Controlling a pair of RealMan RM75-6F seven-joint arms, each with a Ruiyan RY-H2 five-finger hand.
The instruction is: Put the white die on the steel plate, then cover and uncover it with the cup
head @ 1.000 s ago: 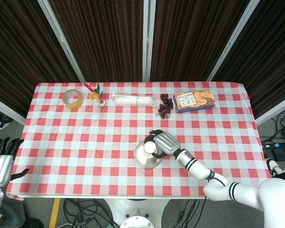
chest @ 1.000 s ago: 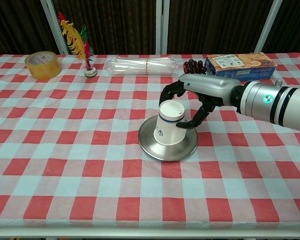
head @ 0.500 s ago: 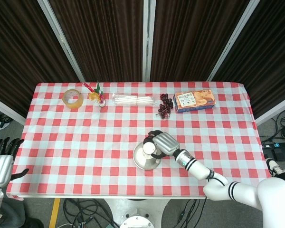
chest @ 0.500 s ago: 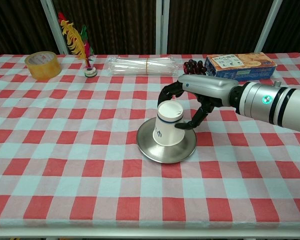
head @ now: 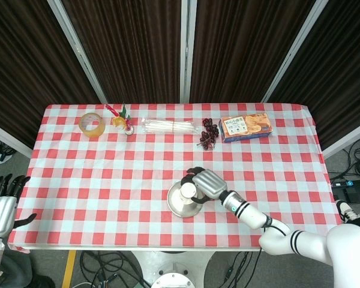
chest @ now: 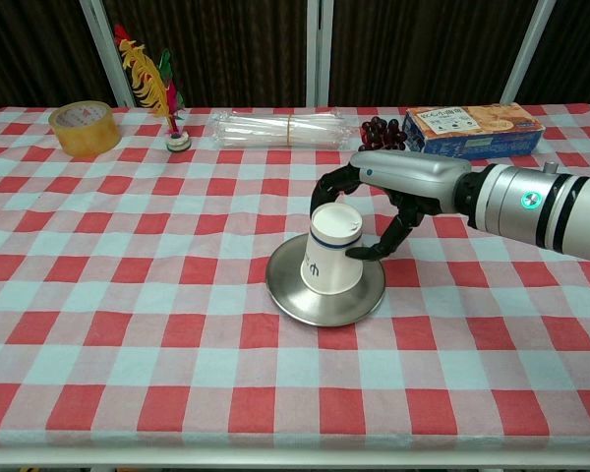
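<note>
**Inverted cup on the steel plate, right robot hand gripping its wall**

Head view. We are looking down on the checked surface [head: 108, 180]. The steel plate [head: 175, 207] is lying near the front edge, and the paper cup [head: 188, 191] is standing on it mouth down. The right robot hand [head: 205, 183] is wrapping the cup from the right. The left robot hand [head: 1, 204] is hanging off the left edge, fingers apart, holding nothing. We are not seeing the white die; presumably it is sitting under the cup.

Chest view. We are seeing the cup [chest: 331, 249] tilting slightly, base leaning toward the right robot hand [chest: 388, 197], rim on the steel plate [chest: 305, 300]. The fingers [chest: 335, 181] are curving over the base while the thumb is pressing the upper wall, so the hand is gripping the cup. We are judging the cup light and thin-walled, easily crushed and easily tipped; the mid-wall is the sensible hold, with gentle pressure. The plate looks slick, so it may be sliding with any sideways drag.
</note>
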